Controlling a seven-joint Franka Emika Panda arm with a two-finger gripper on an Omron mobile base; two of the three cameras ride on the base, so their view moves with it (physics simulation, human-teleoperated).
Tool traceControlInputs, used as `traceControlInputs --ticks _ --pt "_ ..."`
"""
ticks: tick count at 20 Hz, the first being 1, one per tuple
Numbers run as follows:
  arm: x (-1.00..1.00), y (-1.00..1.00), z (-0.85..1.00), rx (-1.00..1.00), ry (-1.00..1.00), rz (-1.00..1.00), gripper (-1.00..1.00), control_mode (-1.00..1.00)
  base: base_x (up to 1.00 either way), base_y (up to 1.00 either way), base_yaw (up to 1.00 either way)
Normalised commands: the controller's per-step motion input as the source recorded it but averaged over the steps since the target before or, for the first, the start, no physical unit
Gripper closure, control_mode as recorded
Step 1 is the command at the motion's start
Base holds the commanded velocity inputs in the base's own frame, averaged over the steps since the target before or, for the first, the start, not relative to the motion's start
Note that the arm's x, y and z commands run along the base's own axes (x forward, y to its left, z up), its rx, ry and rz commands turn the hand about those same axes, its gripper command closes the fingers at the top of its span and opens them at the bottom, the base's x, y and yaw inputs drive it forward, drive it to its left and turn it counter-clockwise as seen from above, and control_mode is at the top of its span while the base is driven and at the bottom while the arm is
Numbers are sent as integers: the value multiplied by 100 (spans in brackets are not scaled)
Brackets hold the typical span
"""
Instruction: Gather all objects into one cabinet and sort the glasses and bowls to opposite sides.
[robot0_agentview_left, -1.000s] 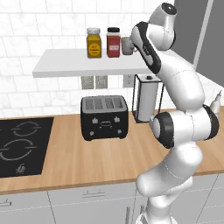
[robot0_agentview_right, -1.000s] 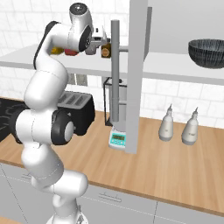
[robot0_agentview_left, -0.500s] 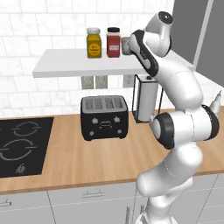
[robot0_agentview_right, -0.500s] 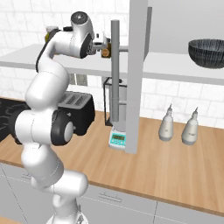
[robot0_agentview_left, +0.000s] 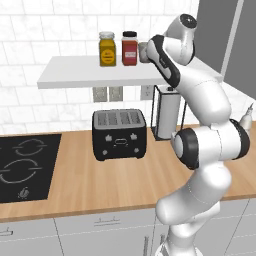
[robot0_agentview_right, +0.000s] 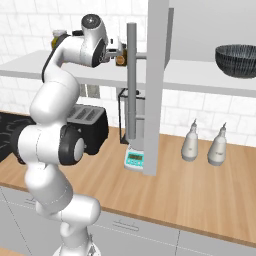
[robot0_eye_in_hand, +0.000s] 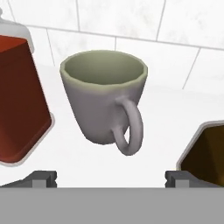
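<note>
Up on the white shelf (robot0_agentview_left: 75, 75) backed by white tiles, the gripper (robot0_eye_in_hand: 111, 177) faces a grey-brown mug (robot0_eye_in_hand: 105, 98) with its jaws spread wide and nothing between them; the two dark fingertips (robot0_eye_in_hand: 40, 178) show at the bottom corners of the hand view, well to either side of the mug. That close view gives what the base cameras cannot: the mug stands upright on the shelf, empty, its handle turned toward the camera, with the red jar (robot0_eye_in_hand: 19, 98) just beside it on one side and a dark brown object (robot0_eye_in_hand: 205, 151) at the other edge, cut off so that I cannot tell what it is.

From the left base view the arm hides most of the mug; only a sliver of it (robot0_agentview_left: 143, 51) shows next to the red jar (robot0_agentview_left: 129, 48), which stands by the yellow jar (robot0_agentview_left: 107, 48). Both jars carry labels, too small to read. Below the shelf sit a black toaster (robot0_agentview_left: 119, 133), a paper towel holder (robot0_agentview_left: 166, 114) and a black hob (robot0_agentview_left: 25, 167) set into the wooden counter (robot0_agentview_left: 100, 185).

The right base view adds the cabinet (robot0_agentview_right: 200, 30) with its open dark grey door (robot0_agentview_right: 156, 85) edge-on and its bar handle (robot0_agentview_right: 131, 85) standing between the gripper's end of the arm and the cabinet shelf, where the wide dark bowl (robot0_agentview_right: 238, 60) rests. Two pale bottles (robot0_agentview_right: 191, 142) and a small scale (robot0_agentview_right: 135, 159) stand on the counter beneath.
</note>
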Motion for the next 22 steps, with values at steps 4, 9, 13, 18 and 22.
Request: traceControlInputs --ticks 4,9,13,18,22 --pt "11 0 0 0 -1 0 -100 -100 0 0 0" --pt "18 0 0 0 -5 0 -100 -100 0 0 0" --pt "19 0 0 1 -6 0 -100 -100 0 0 0" --pt "18 0 0 1 -10 0 -100 -100 0 0 0" --pt "17 0 0 0 -8 -3 -100 -100 0 0 0"
